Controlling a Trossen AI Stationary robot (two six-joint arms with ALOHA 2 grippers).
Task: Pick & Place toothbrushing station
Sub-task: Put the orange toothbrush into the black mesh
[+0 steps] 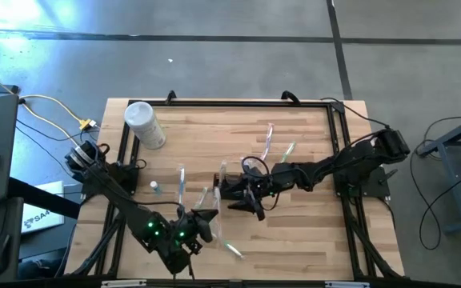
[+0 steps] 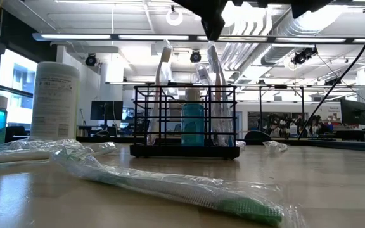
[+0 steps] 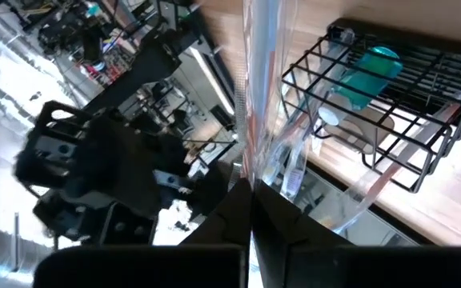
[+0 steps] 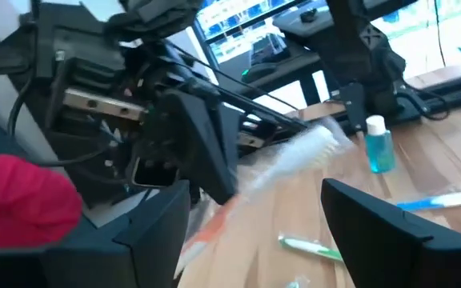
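Observation:
The black wire caddy [image 1: 232,186] stands on its base at the table's middle, and it also shows in the low view [image 2: 185,126] and the left wrist view [image 3: 390,120]. It holds a teal bottle [image 2: 193,123] and wrapped toothbrushes. My left gripper [image 1: 202,218], just near-left of the caddy, is shut on a plastic-wrapped toothbrush [image 3: 258,80]. My right gripper [image 1: 250,206] is open and empty [image 4: 254,224] beside the caddy's near-right side, facing the left arm. My left gripper pinches the wrapped toothbrush near its middle [image 3: 252,164] between its two shut fingers. The fingers [image 2: 212,25] point nearly sideways.
A white cylindrical container [image 1: 145,124] stands at the far left. A small teal bottle [image 1: 157,188] stands left of the caddy. Loose wrapped toothbrushes lie at the left [image 1: 181,184], the far middle [image 1: 269,138] and the near edge [image 1: 232,250].

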